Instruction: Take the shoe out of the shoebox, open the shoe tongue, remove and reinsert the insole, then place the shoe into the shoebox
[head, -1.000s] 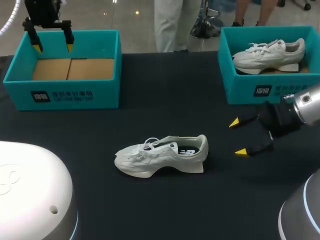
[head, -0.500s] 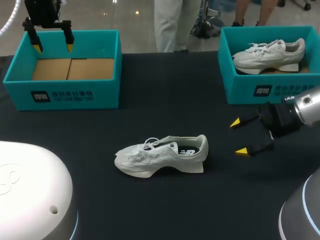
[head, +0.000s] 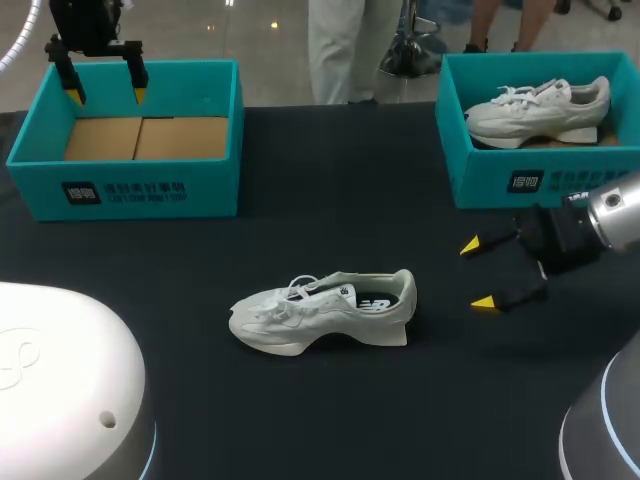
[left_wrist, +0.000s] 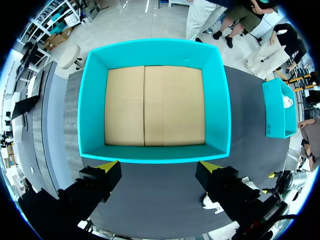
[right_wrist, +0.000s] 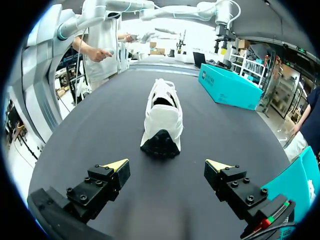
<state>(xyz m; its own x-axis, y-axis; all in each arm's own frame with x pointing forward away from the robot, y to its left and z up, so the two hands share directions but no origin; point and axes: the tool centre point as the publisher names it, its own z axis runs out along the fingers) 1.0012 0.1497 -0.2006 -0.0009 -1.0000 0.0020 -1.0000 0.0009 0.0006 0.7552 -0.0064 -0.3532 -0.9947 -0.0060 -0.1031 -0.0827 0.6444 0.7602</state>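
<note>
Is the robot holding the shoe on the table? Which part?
No, nothing is held. The left gripper and right gripper are open; the shoe lies free on the table.

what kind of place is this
Probably a robot test bench for shoe packing: a black table, an empty teal shoebox, a second shoebox holding a sneaker, and the right gripper open beside a white shoe.

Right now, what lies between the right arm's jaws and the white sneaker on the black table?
Only bare black tabletop before the white sneaker; the right wrist view shows it.

Matt cloth table (head: 330, 190), cardboard box floor (head: 145, 137)
</note>
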